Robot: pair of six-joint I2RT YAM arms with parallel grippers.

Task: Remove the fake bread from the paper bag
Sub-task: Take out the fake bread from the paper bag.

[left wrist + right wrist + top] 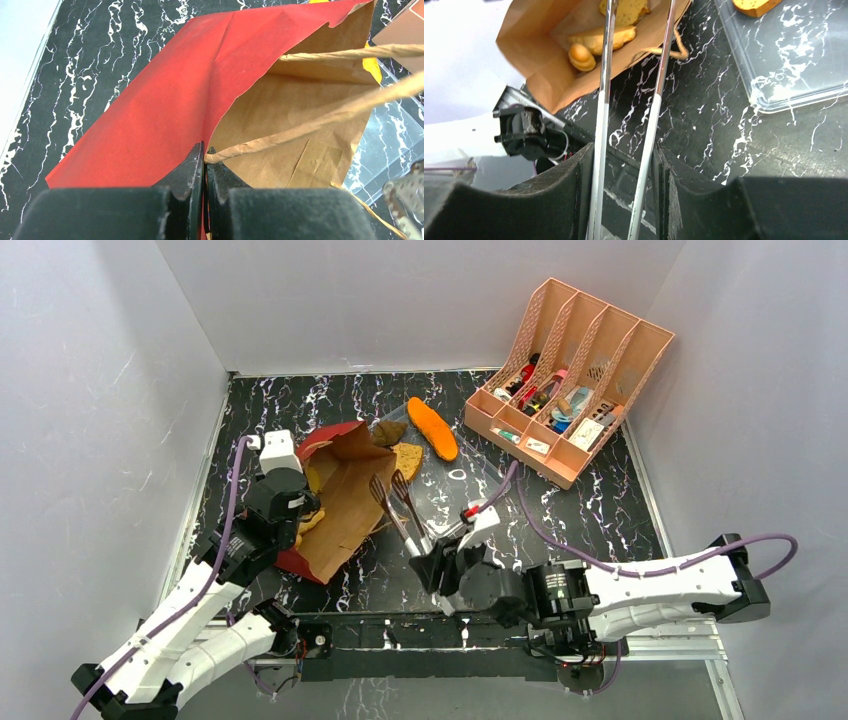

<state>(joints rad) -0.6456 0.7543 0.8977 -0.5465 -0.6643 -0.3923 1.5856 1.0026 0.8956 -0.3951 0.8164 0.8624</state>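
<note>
The red paper bag (335, 502) lies on its side at left centre, its brown inside showing. My left gripper (303, 518) is shut on the bag's rim where a twisted handle (320, 120) joins it (205, 156). My right gripper (432, 562) is shut on metal tongs (395, 498), whose arms (602, 100) stand apart and point at the bag's mouth. In the right wrist view, tan bread pieces (599, 37) lie inside the bag (524, 40). An orange loaf (432, 428), a tan flat piece (407, 458) and a dark lump (388, 432) lie outside it.
A clear plastic tray (455, 475) lies to the right of the bag, under the loaf; it also shows in the right wrist view (784, 65). A pink desk organiser (570, 380) with small items stands at the back right. White walls close in the black marble table (600, 510).
</note>
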